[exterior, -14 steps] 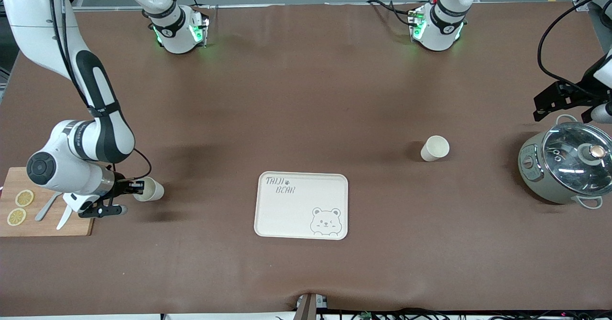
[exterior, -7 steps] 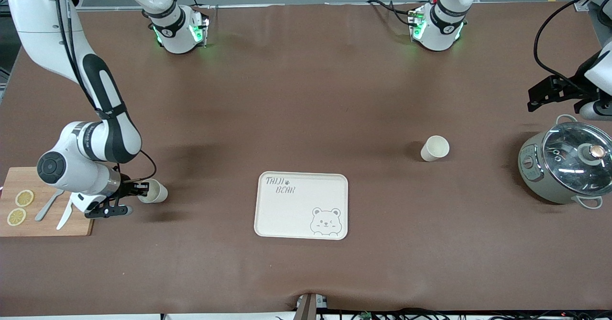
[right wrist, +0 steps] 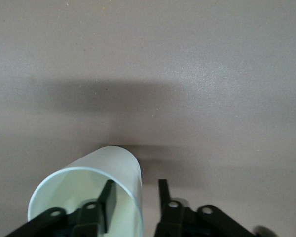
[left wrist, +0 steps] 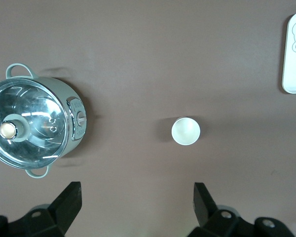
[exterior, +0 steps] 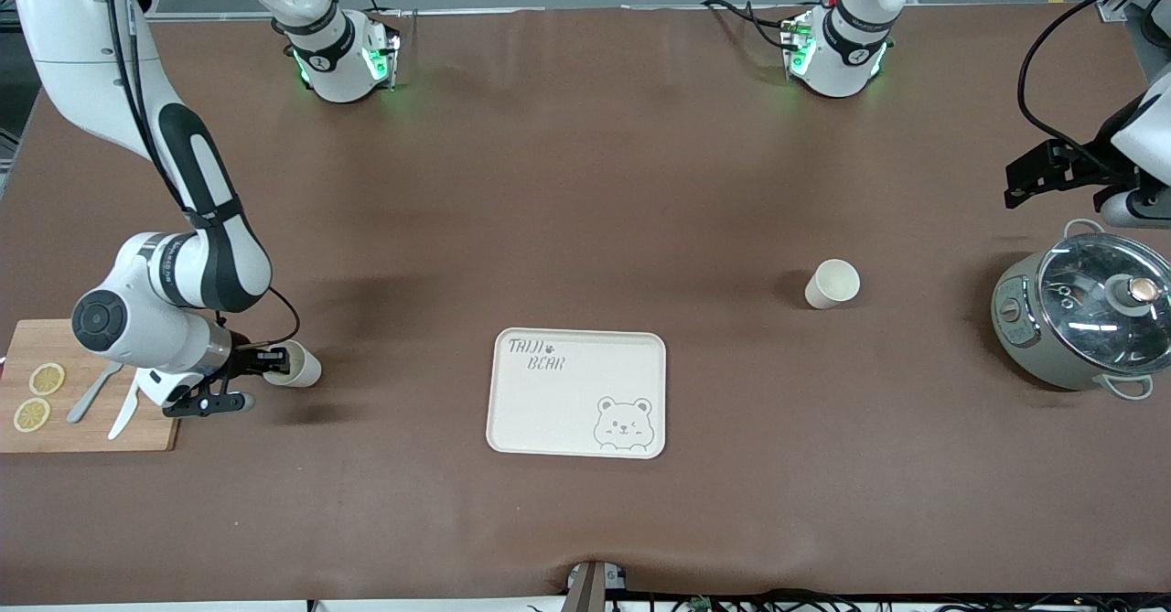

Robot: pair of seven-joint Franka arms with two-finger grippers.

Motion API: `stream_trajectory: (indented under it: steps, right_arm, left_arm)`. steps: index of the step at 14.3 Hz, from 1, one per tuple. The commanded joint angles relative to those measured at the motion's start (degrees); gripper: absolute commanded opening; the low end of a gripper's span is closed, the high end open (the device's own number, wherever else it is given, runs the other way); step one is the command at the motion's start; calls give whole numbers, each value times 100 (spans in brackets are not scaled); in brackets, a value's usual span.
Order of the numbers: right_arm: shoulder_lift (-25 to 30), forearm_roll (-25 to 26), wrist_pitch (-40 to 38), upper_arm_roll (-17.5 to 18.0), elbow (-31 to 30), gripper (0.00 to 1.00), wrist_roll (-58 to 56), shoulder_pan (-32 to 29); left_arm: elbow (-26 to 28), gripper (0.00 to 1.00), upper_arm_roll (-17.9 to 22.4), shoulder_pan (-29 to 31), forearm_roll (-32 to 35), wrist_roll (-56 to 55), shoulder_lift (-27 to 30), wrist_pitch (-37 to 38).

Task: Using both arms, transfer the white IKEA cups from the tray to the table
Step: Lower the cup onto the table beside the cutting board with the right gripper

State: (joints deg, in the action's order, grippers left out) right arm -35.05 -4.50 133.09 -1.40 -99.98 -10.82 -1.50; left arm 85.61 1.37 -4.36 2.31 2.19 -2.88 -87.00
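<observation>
Tray: the cream rectangular tray with rounded corners and a printed bear face (exterior: 576,392) lies nearest the front camera, mid-table, and carries no cups.

Right-end cup: a small off-white tapered tumbler (exterior: 293,364) stands on the plain brown matte table (exterior: 585,182), toward the right arm's end, a little farther from the camera than the tray's near edge and well apart from the tray.

Right gripper: the black two-finger right gripper (exterior: 272,364) is low at this cup's rim. In the right wrist view one finger (right wrist: 107,198) sits inside the cup and the other outside, straddling the wall (right wrist: 123,173). The jaws look slightly parted around the wall; whether they grip or have just let go cannot be told for certain.

Beside it: a wooden cutting board (exterior: 137,429) with lemon slices (exterior: 38,396) and cutlery.

Left-end cup: the second off-white tumbler (exterior: 832,284) stands upright on the table, farther from the camera than the tray, toward the left arm's end, untouched.

Pot: a grey-green glass-lidded cooking pot (exterior: 1079,319) sits near it.

Left gripper: the left gripper (exterior: 1052,173) hangs raised over the table beside the pot, jaws wide and empty (left wrist: 135,202); this arm waits.

Progress: both cups are off the tray and on the table. By judgement, only the right gripper's release and withdrawal remain.
</observation>
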Motion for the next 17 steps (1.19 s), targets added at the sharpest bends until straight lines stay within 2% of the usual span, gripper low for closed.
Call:
stream_trajectory:
  steps: [1, 7, 11, 14, 17]
  right_arm:
    - [51, -86, 42, 0, -48, 100, -26, -8]
    - [103, -77, -81, 0, 48, 100, -52, 0]
    - [209, -77, -1055, -9, 540, 100, -52, 0]
    - [507, -69, -1311, -9, 558, 100, -52, 27]
    - [902, -60, -1951, -9, 672, 100, -52, 36]
  left_arm:
    - [-194, 100, -23, 23, 24, 53, -90, 139]
    - [-229, 100, -23, 32, 24, 53, -99, 139]
    - [-221, 100, -23, 14, 24, 27, -99, 139]
    - [-221, 100, -23, -3, 24, 18, -108, 139]
    - [-229, 100, -23, -12, 15, 9, -108, 139]
